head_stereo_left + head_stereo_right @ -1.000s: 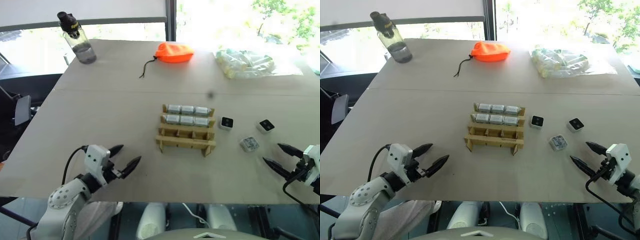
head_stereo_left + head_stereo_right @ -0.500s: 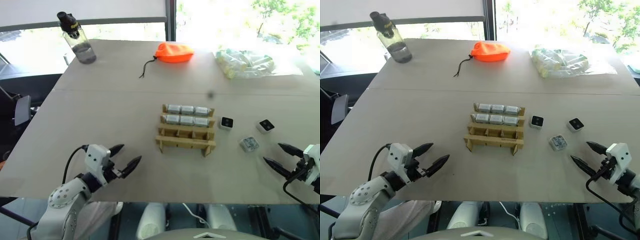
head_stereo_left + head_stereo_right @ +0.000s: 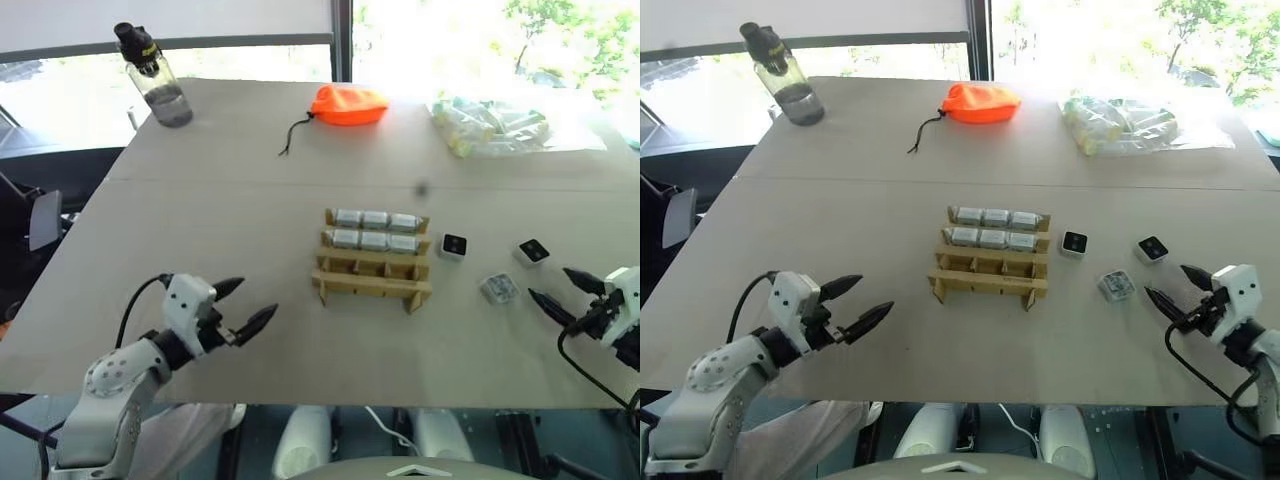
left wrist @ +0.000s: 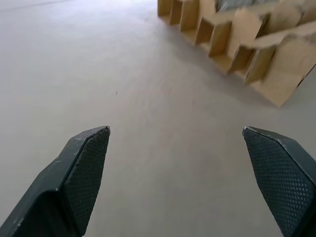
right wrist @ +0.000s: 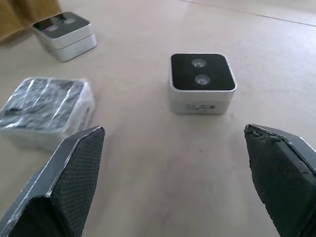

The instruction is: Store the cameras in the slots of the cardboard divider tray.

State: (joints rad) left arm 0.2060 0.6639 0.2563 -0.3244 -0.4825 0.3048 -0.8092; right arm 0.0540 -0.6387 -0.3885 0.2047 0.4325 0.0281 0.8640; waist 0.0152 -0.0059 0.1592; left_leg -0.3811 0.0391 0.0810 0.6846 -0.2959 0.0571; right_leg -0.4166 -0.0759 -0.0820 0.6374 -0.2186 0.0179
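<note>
Grey table (image 3: 220, 220) carries everything. Far edge: clear plastic bag of pale cylinders (image 3: 495, 128) at right, orange fabric pouch (image 3: 348, 104) with a dark cord at centre, water bottle (image 3: 153, 77) at far left.

Cardboard divider tray (image 3: 372, 260) sits mid-table. Its two far rows each hold three silvery-grey cameras edge-on; the near row's three slots are empty.

Three cameras lie loose on the table right of the tray: one (image 3: 454, 245) just beside it, lens face up; one (image 3: 531, 251) further right, lens up; one (image 3: 498, 289) nearer, wrapped in clear film.

Left gripper (image 3: 240, 305) over the near-left table, fingers spread wide, holding nothing.

Right gripper (image 3: 566, 295) near the rightmost camera, fingers wide apart, empty.
</note>
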